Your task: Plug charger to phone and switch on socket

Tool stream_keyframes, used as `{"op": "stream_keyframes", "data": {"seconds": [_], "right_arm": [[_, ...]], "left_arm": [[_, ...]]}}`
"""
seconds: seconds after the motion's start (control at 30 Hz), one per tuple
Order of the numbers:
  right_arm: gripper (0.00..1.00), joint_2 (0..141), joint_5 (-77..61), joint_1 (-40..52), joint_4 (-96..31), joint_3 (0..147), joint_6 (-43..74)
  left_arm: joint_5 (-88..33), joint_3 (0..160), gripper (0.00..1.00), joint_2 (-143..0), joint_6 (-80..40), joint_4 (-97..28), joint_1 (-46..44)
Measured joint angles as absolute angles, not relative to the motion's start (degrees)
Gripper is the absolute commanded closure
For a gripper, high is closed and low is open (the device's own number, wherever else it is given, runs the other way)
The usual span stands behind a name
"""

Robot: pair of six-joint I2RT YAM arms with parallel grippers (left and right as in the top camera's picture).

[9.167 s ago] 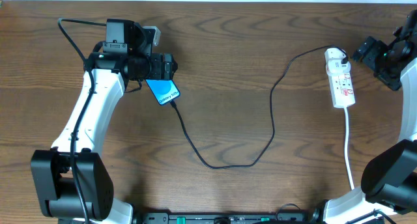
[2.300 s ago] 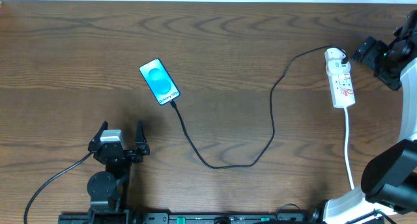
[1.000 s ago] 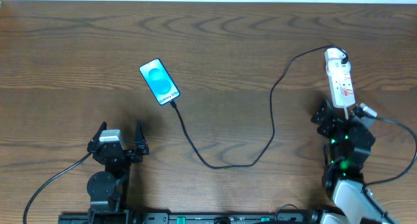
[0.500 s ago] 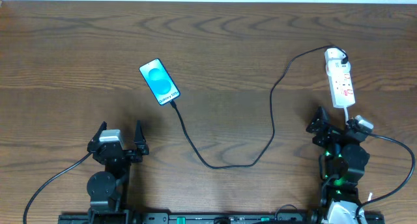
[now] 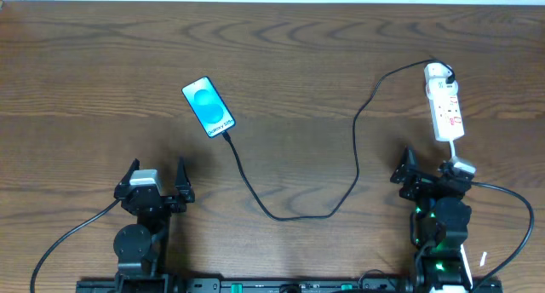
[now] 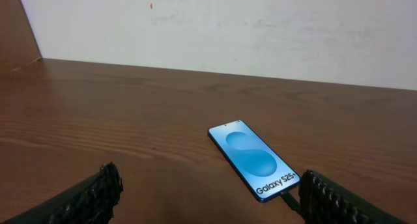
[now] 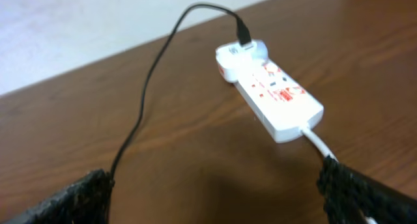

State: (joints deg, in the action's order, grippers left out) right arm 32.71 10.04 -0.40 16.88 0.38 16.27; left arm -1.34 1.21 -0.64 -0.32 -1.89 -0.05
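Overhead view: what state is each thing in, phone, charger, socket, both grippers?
phone: screen lit, lying flat
charger: looks plugged into phone and socket
socket: charger plugged in, switch position unreadable
left gripper: open, empty
right gripper: open, empty

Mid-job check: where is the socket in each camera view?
Overhead: the socket is at upper right, lying lengthwise toward the far edge.
Left wrist: not in it; the phone shows instead.
Right wrist: right of centre, angled, its white cord trailing toward the camera.
Shared landmark: the charger entering the socket's far end, in overhead and right wrist.
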Motion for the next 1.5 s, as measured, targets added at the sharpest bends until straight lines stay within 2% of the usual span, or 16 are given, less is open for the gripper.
{"op": "stream_keyframes", "data": {"seconds": [0.6,1.03,1.5], "right_arm": [[0.01,10.17,12.05,2.13,-2.57,0.38,5.19],[0.01,0.97,7.44,2.13,-3.38,0.38,-3.25],[0.01,0.82,1.10,1.61,-3.95,0.38,-5.63]], "left_arm": [[-1.32,1.21,0.11,-0.62,-0.45,-1.89,-0.05],[-1.32,1.21,0.11,-0.62,-0.45,-1.89,-0.05],[-1.32,1.21,0.11,-0.62,-0.45,-1.89,-0.05]]}}
